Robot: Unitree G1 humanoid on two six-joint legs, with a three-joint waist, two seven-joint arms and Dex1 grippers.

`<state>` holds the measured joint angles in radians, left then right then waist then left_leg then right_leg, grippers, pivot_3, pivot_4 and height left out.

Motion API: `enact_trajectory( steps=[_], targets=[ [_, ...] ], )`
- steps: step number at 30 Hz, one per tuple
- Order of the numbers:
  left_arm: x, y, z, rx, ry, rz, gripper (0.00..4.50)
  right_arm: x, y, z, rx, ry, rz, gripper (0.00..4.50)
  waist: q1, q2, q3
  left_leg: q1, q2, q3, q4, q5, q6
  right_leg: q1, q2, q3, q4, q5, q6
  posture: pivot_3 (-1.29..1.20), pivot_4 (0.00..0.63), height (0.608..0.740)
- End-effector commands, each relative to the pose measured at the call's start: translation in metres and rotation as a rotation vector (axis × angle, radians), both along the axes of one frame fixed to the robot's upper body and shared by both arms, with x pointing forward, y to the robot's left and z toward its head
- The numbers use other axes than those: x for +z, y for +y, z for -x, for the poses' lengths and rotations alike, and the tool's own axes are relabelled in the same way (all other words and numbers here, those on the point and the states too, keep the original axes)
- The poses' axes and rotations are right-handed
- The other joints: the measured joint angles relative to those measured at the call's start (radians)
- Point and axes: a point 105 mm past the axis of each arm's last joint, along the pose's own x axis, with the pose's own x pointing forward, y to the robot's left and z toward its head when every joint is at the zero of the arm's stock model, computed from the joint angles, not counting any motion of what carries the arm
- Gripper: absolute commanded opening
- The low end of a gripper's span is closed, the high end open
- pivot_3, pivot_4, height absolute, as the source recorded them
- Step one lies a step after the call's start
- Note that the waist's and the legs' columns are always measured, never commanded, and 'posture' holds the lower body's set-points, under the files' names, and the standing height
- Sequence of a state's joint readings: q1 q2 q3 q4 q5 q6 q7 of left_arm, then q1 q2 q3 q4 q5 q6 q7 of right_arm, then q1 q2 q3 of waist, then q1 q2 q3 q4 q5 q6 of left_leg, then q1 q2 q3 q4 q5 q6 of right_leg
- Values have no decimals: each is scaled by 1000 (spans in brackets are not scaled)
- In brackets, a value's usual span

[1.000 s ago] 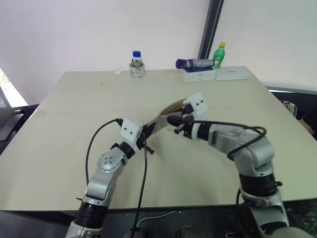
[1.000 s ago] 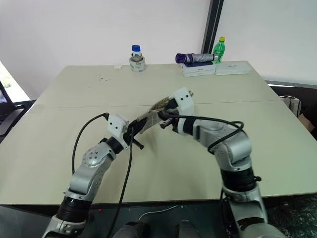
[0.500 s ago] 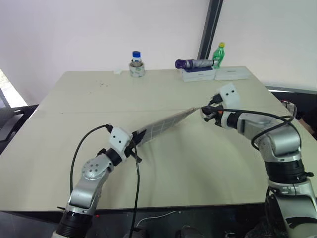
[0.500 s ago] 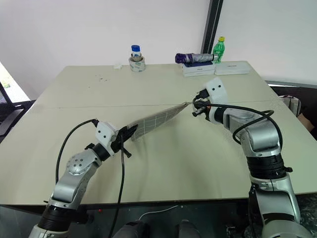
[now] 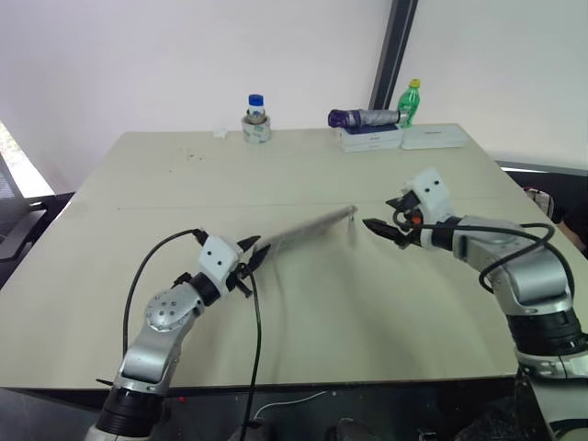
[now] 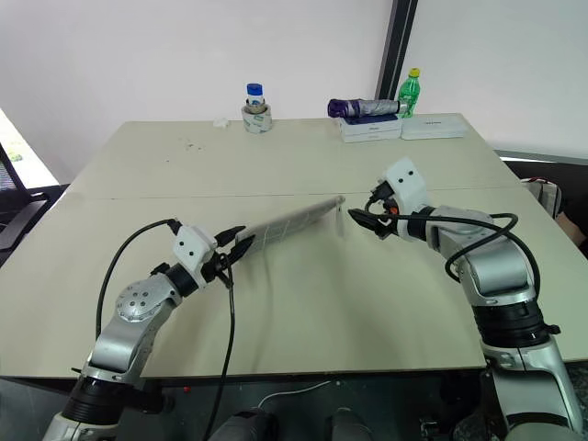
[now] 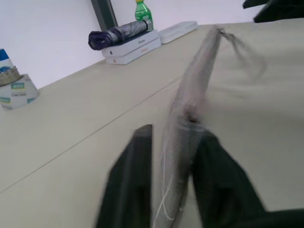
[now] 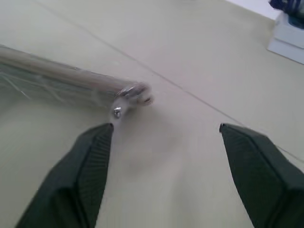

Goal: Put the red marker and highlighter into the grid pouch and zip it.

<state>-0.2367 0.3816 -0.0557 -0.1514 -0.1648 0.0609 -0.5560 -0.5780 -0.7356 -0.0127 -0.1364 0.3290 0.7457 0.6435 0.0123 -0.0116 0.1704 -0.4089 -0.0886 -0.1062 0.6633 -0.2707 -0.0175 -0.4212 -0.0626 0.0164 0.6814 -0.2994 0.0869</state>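
Grey soft cloth grid pouch (image 5: 299,232) with white lines is mid-frame, up off the table; it looks light and floppy. Left gripper (image 5: 251,262) fingers open around its end. Right gripper (image 5: 378,229) open, just beside the zip.

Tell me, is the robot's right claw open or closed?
Open. The right gripper has its two black fingers spread wide apart, empty, just off the grid pouch end.

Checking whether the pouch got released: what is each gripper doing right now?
Left gripper: open, its fingers on either side of the grid pouch.
Right gripper: open, empty, just off the pouch's far end.
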Motion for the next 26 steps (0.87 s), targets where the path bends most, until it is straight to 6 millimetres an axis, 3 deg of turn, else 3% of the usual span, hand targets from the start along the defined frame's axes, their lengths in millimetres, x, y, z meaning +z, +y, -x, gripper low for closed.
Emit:
enact_trajectory(
  steps=[1, 6, 16, 26],
  targets=[
    [12, 11, 8, -27, -28, -22, 3547, 15, -1, 14, 79, -73, 19, 3396, -1, 0, 0, 0, 0, 0, 0, 0, 0, 0, 0, 0, 0, 0, 0, 0, 150, 740],
    [8, 40, 20, -2, 48, -28, 3547, 8, -18, 19, 63, -45, 49, 3396, -4, 0, 0, 0, 0, 0, 0, 0, 0, 0, 0, 0, 0, 0, 0, 0, 150, 740],
    [-16, 132, 35, 313, 210, -36, 3547, -7, -36, 25, 71, -37, 23, 3396, 0, 0, 0, 0, 0, 0, 0, -1, 1, 1, 0, 0, -1, 0, 0, 0, 150, 740],
    [-18, 145, 47, 363, 247, -10, 3547, -18, -40, 26, 73, -22, -60, 3396, 0, 0, 0, 1, 1, 0, 0, -1, 1, 2, 0, 0, -1, 0, 0, 0, 150, 740]
  ],
)
